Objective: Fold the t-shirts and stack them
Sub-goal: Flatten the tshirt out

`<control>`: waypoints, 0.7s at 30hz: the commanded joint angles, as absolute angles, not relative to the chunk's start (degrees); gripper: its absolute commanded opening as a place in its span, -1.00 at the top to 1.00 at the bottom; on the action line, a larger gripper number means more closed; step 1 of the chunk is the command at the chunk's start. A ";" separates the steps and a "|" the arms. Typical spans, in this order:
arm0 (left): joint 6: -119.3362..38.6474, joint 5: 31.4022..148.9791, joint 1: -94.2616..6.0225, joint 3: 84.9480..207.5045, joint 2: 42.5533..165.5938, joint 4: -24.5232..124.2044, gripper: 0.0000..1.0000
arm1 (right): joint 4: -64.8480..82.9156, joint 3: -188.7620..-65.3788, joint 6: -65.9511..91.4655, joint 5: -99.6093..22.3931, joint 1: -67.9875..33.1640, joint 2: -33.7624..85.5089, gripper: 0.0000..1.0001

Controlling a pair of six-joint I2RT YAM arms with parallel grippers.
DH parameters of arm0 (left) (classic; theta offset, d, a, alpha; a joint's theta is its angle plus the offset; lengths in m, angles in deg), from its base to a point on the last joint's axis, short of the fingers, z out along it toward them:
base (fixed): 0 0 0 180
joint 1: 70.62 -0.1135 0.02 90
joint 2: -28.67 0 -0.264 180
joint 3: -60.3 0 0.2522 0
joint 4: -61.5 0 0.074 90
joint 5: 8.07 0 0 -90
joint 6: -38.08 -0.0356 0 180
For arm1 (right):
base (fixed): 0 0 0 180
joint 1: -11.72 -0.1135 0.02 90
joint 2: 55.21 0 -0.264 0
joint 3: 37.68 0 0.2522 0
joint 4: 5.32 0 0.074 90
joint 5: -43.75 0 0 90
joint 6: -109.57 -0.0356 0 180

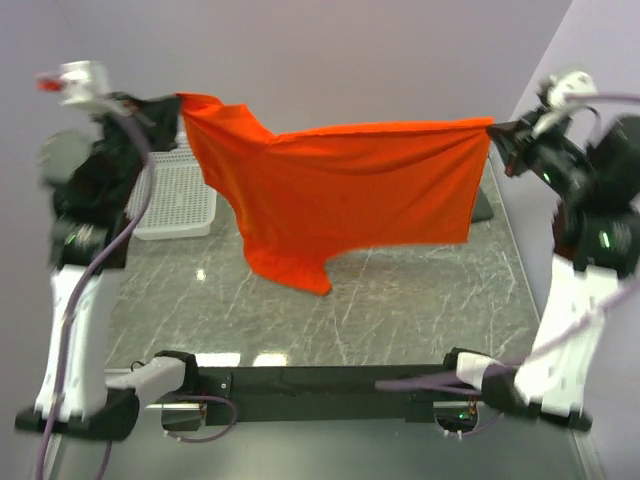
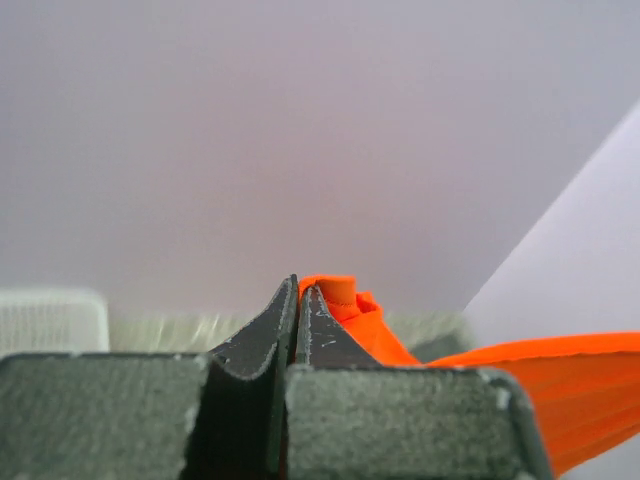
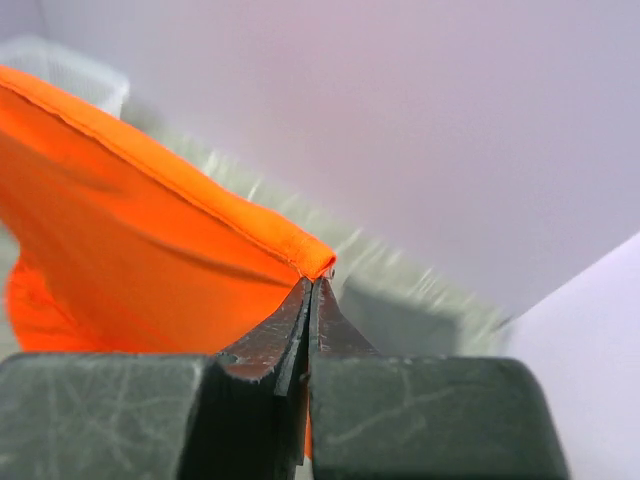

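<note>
The orange t-shirt [image 1: 340,195] hangs stretched in the air between my two grippers, well above the table, its lower edge dangling at the left-centre. My left gripper [image 1: 176,103] is shut on one top corner; the left wrist view shows the jaws pressed together with orange cloth [image 2: 345,300] pinched at the tips. My right gripper [image 1: 494,128] is shut on the other top corner; the right wrist view shows the hemmed edge [image 3: 300,250] clamped at the fingertips. A dark grey shape [image 1: 482,207] shows behind the shirt's right edge; I cannot tell if it is the grey t-shirt.
A white lattice basket [image 1: 175,195] stands on the marble table [image 1: 420,290] at the back left, partly behind the left arm. Walls close in behind and on the right. The arm bases sit at the near edge.
</note>
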State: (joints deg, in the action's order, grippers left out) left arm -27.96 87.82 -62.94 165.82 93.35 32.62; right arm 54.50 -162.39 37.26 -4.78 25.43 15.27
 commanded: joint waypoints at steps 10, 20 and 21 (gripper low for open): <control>-21.95 89.23 -63.15 186.26 82.72 33.33 0.99 | 49.40 -183.26 30.12 -20.84 25.87 -0.18 1.00; -23.10 86.24 -61.74 183.15 85.97 34.11 0.99 | 49.04 -171.17 33.63 -21.56 25.87 -2.99 1.00; -23.10 86.06 -61.74 181.13 86.32 35.51 0.99 | 48.52 -168.19 33.72 -20.86 25.87 -3.26 1.00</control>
State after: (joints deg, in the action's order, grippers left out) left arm -22.95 87.78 -62.00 186.06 82.16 34.74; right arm 47.53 -174.98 32.89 -20.71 25.58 -5.12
